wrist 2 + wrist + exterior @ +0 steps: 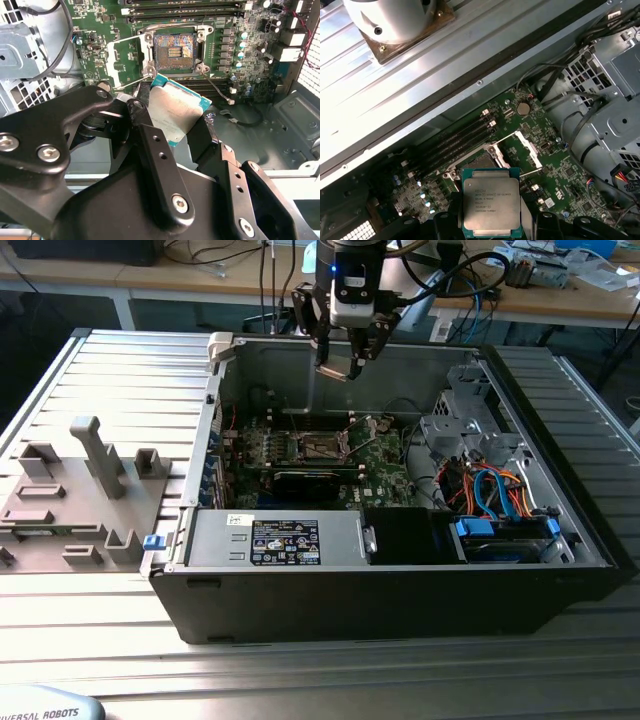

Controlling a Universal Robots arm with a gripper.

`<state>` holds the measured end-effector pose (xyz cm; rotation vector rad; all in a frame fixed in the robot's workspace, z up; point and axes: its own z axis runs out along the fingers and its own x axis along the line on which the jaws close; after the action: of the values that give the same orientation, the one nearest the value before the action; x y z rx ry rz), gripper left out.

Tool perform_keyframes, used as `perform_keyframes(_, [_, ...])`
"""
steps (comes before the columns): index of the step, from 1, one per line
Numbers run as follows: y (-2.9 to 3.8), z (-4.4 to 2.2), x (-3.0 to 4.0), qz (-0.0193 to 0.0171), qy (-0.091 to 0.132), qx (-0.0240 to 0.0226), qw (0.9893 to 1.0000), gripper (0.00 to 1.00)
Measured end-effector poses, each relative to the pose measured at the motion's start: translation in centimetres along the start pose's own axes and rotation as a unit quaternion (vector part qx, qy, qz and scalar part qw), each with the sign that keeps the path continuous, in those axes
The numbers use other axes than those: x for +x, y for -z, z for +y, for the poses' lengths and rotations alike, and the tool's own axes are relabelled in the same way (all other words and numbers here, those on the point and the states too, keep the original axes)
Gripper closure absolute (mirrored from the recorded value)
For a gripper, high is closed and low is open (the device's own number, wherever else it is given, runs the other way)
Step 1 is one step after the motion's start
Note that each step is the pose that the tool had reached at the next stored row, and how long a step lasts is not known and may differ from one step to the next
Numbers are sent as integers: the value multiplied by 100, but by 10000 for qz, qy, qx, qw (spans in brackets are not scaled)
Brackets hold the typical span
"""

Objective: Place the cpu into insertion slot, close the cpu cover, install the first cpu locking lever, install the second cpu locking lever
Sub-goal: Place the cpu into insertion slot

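Grip: I read the gripper (345,368) as closed on the cpu (492,207), 1 finger (150,145) on each of 2 opposite edges, silver top facing the first wrist camera.
Where the cpu is: in the air, high over the open computer case (400,590), above the green board (95,45) and touching nothing but the fingers.
Insertion slot: I see the insertion slot (173,51) bare, with its contact field exposed.
Cpu cover: the cpu cover (122,60) is swung open and lies beside the slot, so the window is off the contacts.
Levers: 2 thin wire levers are unlatched, 1 lever (217,87) angling away from a slot corner, the other lever (132,82) on the cover side.
Key relation: in the second wrist view the slot sits just beyond the chip's far edge, not under it, so I judge the cpu is near but not yet centred over it, and well apart in height.
Orientation: in both wrist views the chip's edges look turned against the slot's edges; I cannot tell how much of that is camera angle.
Progress: by my read, step 1 of 4 is under way and nothing is seated.
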<state>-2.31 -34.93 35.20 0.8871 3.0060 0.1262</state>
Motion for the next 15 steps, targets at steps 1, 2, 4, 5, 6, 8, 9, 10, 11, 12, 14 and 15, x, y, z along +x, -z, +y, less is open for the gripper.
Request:
perform_keyframes(1, [0, 0, 0, 0, -7, 0, 10000, 46])
perform_keyframes(2, [0, 0, 0, -1, -11, 0, 10000, 46])
perform_keyframes(4, [0, 0, 0, -1, -18, 0, 10000, 46])
perform_keyframes(5, [0, 0, 0, -2, -23, 0, 10000, 46])
perform_keyframes(6, [0, 0, 0, -2, -31, -1, 10000, 46])
perform_keyframes(8, [0, 0, 0, -3, -41, -1, 10000, 46])
perform_keyframes(9, [0, 0, 0, -4, -45, -1, 10000, 46])
perform_keyframes(10, [0, 0, 0, -4, -52, -1, 10000, 46])
perform_keyframes(11, [0, 0, 0, -5, -70, -1, 10000, 46])
perform_keyframes(12, [0, 0, 0, -6, -77, -1, 10000, 46])
perform_keyframes(14, [0, 0, 0, -7, -84, -1, 10000, 46])
perform_keyframes(15, [0, 0, 0, -7, -92, -2, 10000, 46])
